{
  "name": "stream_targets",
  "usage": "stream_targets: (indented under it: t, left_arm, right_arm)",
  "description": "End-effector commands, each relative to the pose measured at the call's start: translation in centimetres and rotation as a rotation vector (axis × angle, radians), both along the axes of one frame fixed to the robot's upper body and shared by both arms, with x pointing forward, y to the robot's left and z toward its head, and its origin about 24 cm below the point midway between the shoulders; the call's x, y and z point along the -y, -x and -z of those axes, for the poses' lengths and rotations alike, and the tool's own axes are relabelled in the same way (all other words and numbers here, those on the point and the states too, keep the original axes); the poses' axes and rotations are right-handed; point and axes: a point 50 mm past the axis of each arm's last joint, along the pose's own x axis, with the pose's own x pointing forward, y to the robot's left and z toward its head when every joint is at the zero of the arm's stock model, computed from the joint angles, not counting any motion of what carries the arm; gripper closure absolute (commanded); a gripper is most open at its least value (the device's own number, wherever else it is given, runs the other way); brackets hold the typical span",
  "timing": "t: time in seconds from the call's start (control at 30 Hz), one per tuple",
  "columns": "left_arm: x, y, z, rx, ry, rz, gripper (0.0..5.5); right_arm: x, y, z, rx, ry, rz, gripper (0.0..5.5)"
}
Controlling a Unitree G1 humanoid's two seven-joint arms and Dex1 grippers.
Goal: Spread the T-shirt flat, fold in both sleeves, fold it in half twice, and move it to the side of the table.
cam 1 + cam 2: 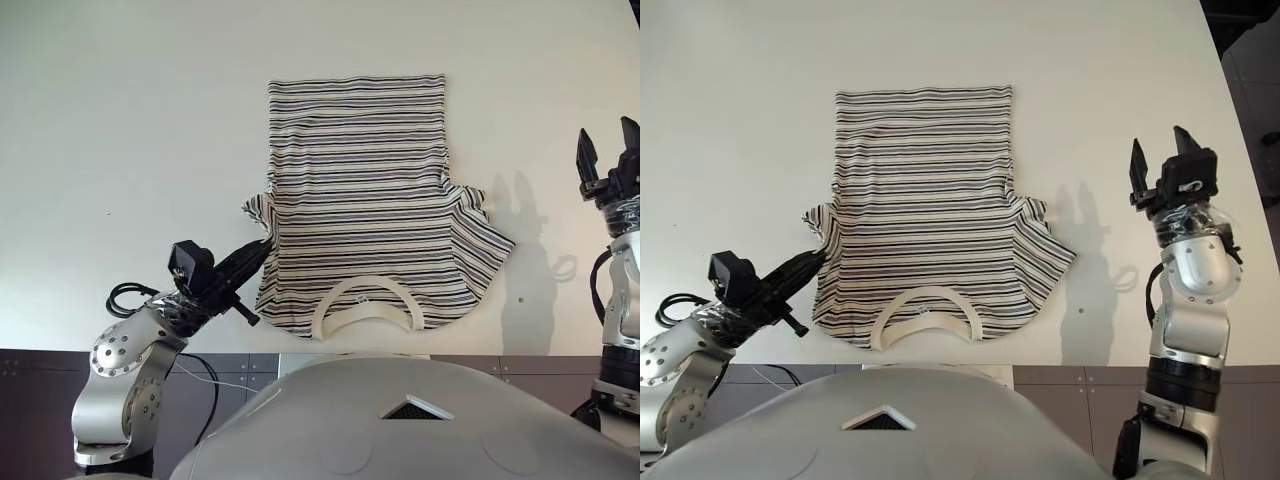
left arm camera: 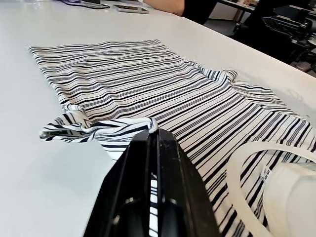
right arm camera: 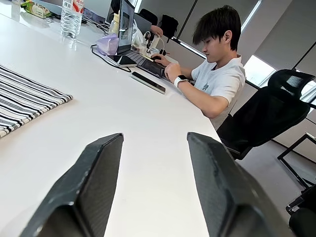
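**Left sleeve fold in hand, right sleeve waiting**

Closest in, at the near left, the left gripper (image 1: 262, 250) reaches over the table's front edge to the left side of the T-shirt (image 1: 360, 180). Its fingers are pressed together, and in the wrist view a curl of striped cloth sits right at their tips. It appears to be pinching the left sleeve (image 2: 84, 129) rather than just touching it. That sleeve is bunched and crumpled against the body of the shirt, not laid out.

The shirt itself lies flat in the middle of the white table (image 1: 120, 120). Its collar (image 1: 368, 297) is by the near edge and its hem is on the far side. The body looks smooth enough that I judge the spreading done.

Further right, the right sleeve (image 1: 485, 232) fans out flat, not yet folded. Well apart from it, the right gripper (image 1: 1160, 155) is held up off the table with its fingers spread and nothing between them.

By my reading, the step in hand is folding in the left sleeve. The next move calls for carrying the pinched cloth inward across the chest and laying it down smooth. The pull should be gentle so the shirt does not drag or wrinkle. Both halvings and the move aside remain.
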Motion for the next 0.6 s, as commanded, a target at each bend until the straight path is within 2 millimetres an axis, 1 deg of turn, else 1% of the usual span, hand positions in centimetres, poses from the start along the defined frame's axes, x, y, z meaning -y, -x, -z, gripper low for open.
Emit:
stream_targets:
  t: [0.03,0.1,0.17,0.23,0.3,0.37,0.4,0.47,0.5,0.53,0.6]
  left_arm:
    - [2.2,-1.6,-0.5,0.044,-0.111,0.162,5.38]
    - [3.2,-2.1,-0.2,0.052,-0.179,0.241,5.38]
    - [3.7,-2.5,0.5,0.053,-0.249,0.289,5.38]
    - [3.8,-2.9,1.0,0.052,-0.301,0.319,5.03]
    - [3.6,-3.3,1.3,0.046,-0.317,0.324,4.75]
    - [3.4,-3.7,1.1,0.063,-0.317,0.317,4.46]
    - [3.4,-3.9,0.9,0.077,-0.315,0.312,4.41]
    - [3.0,-3.8,0.5,0.117,-0.326,0.310,4.41]
    - [2.6,-3.3,0.7,0.134,-0.365,0.323,4.41]
    - [2.2,-2.7,1.0,0.141,-0.406,0.343,4.41]
    - [1.5,-0.8,2.2,0.137,-0.476,0.385,4.41]
  right_arm:
    - [-0.6,-0.5,0.3,-0.003,-0.001,-0.018,3.11]
    - [-0.9,-0.7,0.5,-0.011,-0.002,-0.028,3.11]
    - [-1.0,-0.9,0.6,-0.017,-0.002,-0.036,3.11]
    - [-1.1,-1.1,0.6,-0.021,0.000,-0.043,3.11]
    - [-1.0,-1.2,0.6,-0.023,0.000,-0.045,3.11]
    - [-0.9,-1.1,0.7,-0.033,0.000,-0.041,3.11]
    - [-0.8,-0.9,0.9,-0.041,-0.002,-0.041,3.11]
    - [-0.7,0.0,1.3,-0.080,-0.037,-0.041,3.11]
    - [-0.7,1.0,1.9,-0.126,-0.081,-0.038,3.11]
    - [-0.7,1.9,2.4,-0.172,-0.132,-0.033,3.11]
    - [-0.7,3.8,3.1,-0.258,-0.268,-0.011,3.11]
